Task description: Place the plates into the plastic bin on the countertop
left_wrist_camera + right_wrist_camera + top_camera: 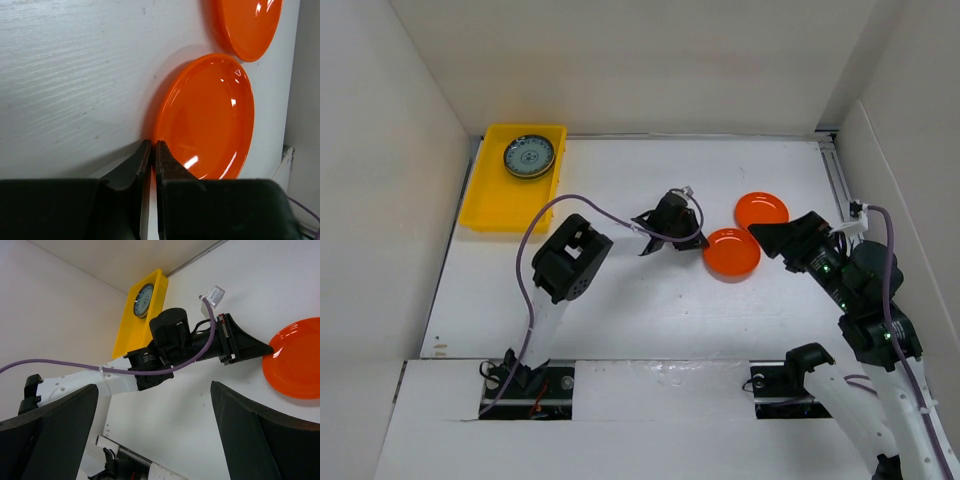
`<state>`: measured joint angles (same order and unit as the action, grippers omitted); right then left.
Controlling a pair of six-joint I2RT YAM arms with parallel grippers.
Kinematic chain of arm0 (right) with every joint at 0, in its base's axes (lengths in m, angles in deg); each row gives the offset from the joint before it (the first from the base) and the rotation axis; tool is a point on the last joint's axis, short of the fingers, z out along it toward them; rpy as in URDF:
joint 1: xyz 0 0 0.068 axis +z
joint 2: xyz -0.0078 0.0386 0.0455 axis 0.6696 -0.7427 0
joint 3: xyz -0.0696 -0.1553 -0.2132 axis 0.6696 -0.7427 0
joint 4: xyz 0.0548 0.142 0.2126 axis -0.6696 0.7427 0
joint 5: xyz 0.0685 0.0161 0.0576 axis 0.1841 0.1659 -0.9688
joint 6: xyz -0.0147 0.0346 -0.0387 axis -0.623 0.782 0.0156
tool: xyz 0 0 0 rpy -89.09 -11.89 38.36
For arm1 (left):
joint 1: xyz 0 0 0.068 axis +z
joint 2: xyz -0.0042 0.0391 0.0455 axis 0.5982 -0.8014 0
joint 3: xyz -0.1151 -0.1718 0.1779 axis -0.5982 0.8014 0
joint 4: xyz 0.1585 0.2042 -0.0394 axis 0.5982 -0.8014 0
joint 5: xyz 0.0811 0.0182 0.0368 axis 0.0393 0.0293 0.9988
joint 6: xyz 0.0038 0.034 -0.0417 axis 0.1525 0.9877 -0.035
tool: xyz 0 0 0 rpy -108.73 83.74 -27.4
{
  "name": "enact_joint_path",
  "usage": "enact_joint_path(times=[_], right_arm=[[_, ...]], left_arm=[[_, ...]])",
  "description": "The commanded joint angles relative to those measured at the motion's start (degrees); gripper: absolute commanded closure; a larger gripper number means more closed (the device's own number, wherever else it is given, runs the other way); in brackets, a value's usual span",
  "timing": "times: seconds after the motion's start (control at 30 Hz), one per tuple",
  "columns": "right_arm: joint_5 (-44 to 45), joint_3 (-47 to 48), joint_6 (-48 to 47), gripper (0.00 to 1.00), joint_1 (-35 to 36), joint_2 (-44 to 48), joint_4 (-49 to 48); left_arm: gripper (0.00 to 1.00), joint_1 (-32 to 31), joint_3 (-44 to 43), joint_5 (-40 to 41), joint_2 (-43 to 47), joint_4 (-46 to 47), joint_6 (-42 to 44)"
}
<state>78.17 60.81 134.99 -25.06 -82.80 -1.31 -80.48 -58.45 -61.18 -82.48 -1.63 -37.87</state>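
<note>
Left gripper [152, 147]: closed to a thin slit at the left rim of the nearer orange plate [732, 253], rolled so one finger sits low against the white table [650, 310] and the other above the lip. It looks like a pinch on the rim, since a shallow plate gives nothing else to grip, though the wrist view does not show the rim clearly between the pads. The plate lies right of the table's middle, toward the right edge. The farther orange plate [761, 209] lies just beyond it, touching or nearly so; I cannot tell which. Right gripper [154, 390]: wide, holding nothing, hovering just right of the two plates near the right edge, probably kept clear so the left arm has room. The yellow bin [485, 210] sits in the far left corner with a blue patterned plate [528, 156] in its far end. Judgement: carrying to the bin means a long sweep leftward, and a rim-only hold could let the plate tip.
</note>
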Motion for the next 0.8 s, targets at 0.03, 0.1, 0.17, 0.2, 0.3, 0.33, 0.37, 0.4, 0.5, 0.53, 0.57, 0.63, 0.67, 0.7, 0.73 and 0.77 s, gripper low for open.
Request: enact_joint_path(times=[0.03,0.1,0.17,0.2,0.3,0.33,0.37,0.4,0.5,0.53,0.57,0.63,0.67,0.7,0.73,0.77], right_arm=[[1.2,0.4,0.6,0.0,0.1,0.0,-3.4],[1.7,-0.2,0.6,0.0,0.1,0.0,-3.4],[2.2,-0.7,0.0,0.0,0.1,0.0,-3.4],[2.3,-1.5,0.0,0.0,0.1,0.0,-3.9],[2.9,-2.9,-0.5,0.0,0.1,-1.3,-5.8],[2.9,-3.9,-0.5,0.0,0.1,-1.3,-6.5],[2.3,-4.5,-0.5,0.0,0.1,-2.9,-7.1],[1.6,-4.5,-0.5,0.0,0.1,-3.5,-7.7],[0.8,-5.7,-0.5,0.0,0.1,-5.1,-9.5],[0.8,-5.7,-0.5,0.0,0.1,-5.8,-9.5],[0.8,-5.7,-0.5,0.0,0.1,-5.8,-9.5],[0.8,-5.7,-0.5,0.0,0.1,-6.3,-9.5],[0.8,-5.7,-1.1,0.0,0.1,-6.3,-9.5],[0.8,-5.7,-1.6,0.0,0.1,-6.8,-9.5],[0.8,-5.7,-1.6,0.0,0.1,-6.8,-9.5],[0.8,-5.7,-2.2,0.0,0.1,-6.8,-8.7]], left_arm=[[1.0,5.2,0.1,0.8,5.3,-7.5,1.0],[1.0,8.3,2.2,0.8,11.4,-8.9,2.1],[1.0,13.4,1.7,4.4,15.4,-12.4,2.8],[1.0,15.4,1.2,5.6,17.2,-14.2,2.8],[1.0,25.0,-1.9,10.5,22.4,-21.2,1.7],[1.0,27.5,-2.7,12.0,24.2,-23.3,1.0],[1.0,32.2,-3.4,13.6,24.7,-24.0,-0.5],[1.0,34.4,-5.6,16.0,24.8,-24.9,-0.5],[1.0,42.6,-10.1,15.5,21.9,-27.8,-1.9],[1.0,44.2,-12.9,15.5,20.9,-27.8,-1.9],[1.0,45.6,-14.4,15.5,18.5,-28.7,-2.5],[1.0,48.7,-19.6,16.3,15.4,-29.7,-1.9],[1.0,49.5,-21.9,17.2,13.5,-30.5,-1.3],[1.0,51.0,-24.5,17.8,9.5,-33.6,-1.3],[1.0,51.9,-26.7,16.6,7.6,-34.4,-1.3],[1.0,52.7,-30.1,15.9,6.1,-34.4,-0.8]])
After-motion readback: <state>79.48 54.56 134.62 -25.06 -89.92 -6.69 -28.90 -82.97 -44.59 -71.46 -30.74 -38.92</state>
